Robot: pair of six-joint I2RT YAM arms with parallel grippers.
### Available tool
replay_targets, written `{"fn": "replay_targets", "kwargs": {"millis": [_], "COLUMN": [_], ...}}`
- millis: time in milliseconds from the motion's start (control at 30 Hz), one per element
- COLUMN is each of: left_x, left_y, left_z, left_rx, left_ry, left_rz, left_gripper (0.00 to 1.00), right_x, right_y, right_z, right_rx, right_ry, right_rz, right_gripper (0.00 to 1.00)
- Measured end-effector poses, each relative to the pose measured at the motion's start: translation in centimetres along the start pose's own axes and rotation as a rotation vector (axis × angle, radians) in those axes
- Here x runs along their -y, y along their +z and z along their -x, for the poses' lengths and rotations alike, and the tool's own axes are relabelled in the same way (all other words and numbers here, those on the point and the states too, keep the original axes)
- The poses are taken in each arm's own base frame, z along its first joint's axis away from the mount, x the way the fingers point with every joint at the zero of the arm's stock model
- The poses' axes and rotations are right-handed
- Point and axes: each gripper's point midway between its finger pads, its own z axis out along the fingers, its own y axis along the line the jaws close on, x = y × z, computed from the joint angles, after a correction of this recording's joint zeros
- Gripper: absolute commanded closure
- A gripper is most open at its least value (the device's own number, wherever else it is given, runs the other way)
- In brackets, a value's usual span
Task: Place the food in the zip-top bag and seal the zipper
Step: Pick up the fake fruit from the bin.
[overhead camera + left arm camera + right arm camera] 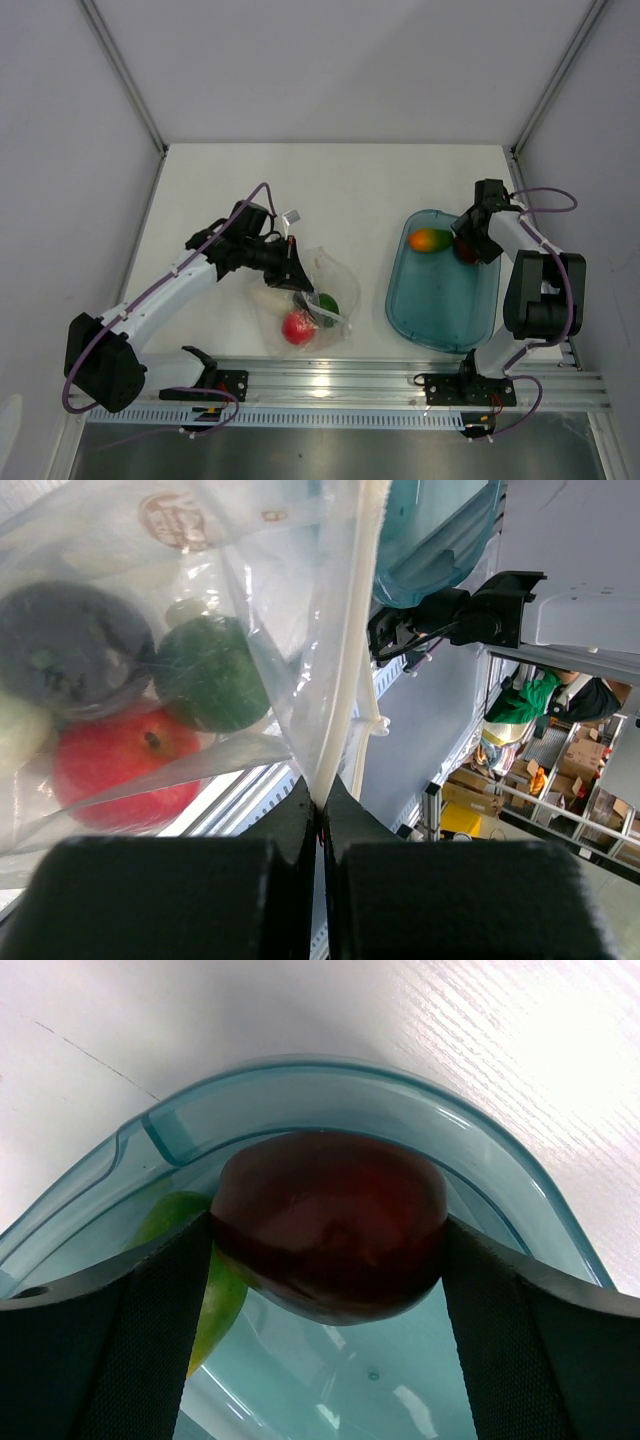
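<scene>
The clear zip-top bag [318,290] lies left of centre on the table and holds a red tomato [298,327], a green piece [326,303] and a dark purple piece [65,645]. My left gripper [293,268] is shut on the bag's zipper strip [345,680] at its mouth edge. My right gripper [468,245] is over the far end of the teal tray [440,325] and is closing on a dark red fruit [330,1225]. An orange-green mango [430,240] lies in the tray beside it.
The teal oval tray stands right of centre. An aluminium rail [340,380] runs along the near table edge. White walls enclose the table on three sides.
</scene>
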Motion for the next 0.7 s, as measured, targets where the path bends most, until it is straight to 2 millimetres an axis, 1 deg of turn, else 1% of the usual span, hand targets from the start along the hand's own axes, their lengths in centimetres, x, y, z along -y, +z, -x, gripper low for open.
{"fn": "replay_targets", "kwargs": {"millis": [33,67,100,133,167,200,233,300,333,400,433,533,600,700], "left_x": [0.2,0.3,0.5,0.5,0.6,0.7,0.8,0.8,0.8,0.8,0.8,0.8,0.9,0.9], "left_y": [-0.1,-0.2,-0.3,-0.3,-0.4,-0.4,-0.4,-0.4,-0.4,-0.4,-0.4,-0.2,-0.2,-0.3], "left_z": [0.1,0.2,0.3,0.3,0.4,0.4,0.5,0.5,0.5,0.5,0.5,0.3,0.3,0.3], "left_rx": [0.001,0.002,0.004,0.005,0.005,0.007,0.007,0.008,0.007,0.008,0.009,0.005,0.004,0.006], "left_ry": [0.002,0.003,0.005,0.007,0.007,0.008,0.009,0.005,0.002,0.001,-0.004,-0.028,-0.041,-0.047], "left_rz": [0.0,-0.001,-0.002,-0.003,-0.003,-0.005,-0.006,-0.006,-0.006,-0.008,-0.01,-0.014,-0.018,-0.019], "left_gripper": [1.0,0.99,0.99,0.99,0.99,0.99,1.0,0.99,0.99,0.99,0.99,0.99,0.99,0.99], "right_x": [0.0,0.0,-0.1,-0.2,-0.3,-0.3,-0.5,-0.7,-0.8,-1.0,-1.1,-1.3,-1.8,-2.7], "right_y": [0.0,0.0,0.1,0.1,0.1,0.1,0.1,-0.1,-0.1,-0.5,-0.8,-2.0,-3.4,-6.1], "right_z": [0.0,-0.1,-0.1,-0.1,-0.1,-0.1,-0.1,-0.4,-0.5,-0.9,-1.3,-1.9,-1.8,-1.3], "right_rx": [-0.002,-0.002,-0.001,-0.001,-0.001,0.001,0.001,-0.005,-0.008,-0.021,-0.036,-0.061,-0.062,-0.037], "right_ry": [0.0,-0.004,-0.005,-0.004,-0.007,-0.008,-0.008,-0.01,-0.009,-0.011,-0.015,-0.026,-0.03,-0.047], "right_rz": [0.001,0.002,0.006,0.01,0.017,0.023,0.034,0.06,0.07,0.099,0.116,0.159,0.205,0.287], "right_gripper": [0.21,0.24,0.33,0.33,0.44,0.48,0.58,0.69,0.77,0.82,0.88,1.0,1.0,1.0]}}
